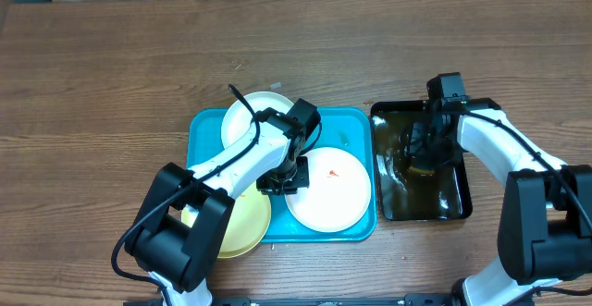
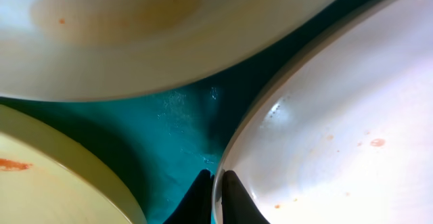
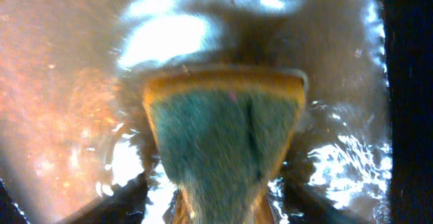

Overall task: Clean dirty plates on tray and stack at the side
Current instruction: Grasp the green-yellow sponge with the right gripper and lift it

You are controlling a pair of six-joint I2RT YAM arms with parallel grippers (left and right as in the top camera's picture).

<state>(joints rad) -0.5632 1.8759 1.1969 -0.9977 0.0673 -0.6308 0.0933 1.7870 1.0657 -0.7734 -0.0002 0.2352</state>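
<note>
Tray (image 1: 205,126): centre of the table, long axis left–right. All three plates lie flat, face up, smears uncleaned, none stacked aside: right white plate (image 1: 328,195), far white plate (image 1: 248,119), yellow plate (image 1: 250,230) overhanging the near edge. Left gripper (image 2: 216,181) is pinched on the right white plate's left rim. Right gripper (image 1: 423,153), in the basin (image 1: 453,204), straddles a sponge (image 3: 223,139); whether it grips cannot be told.

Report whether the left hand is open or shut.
Shut on the right white plate: in the left wrist view the left hand has its fingers pinched together, that plate's rim between them.
</note>
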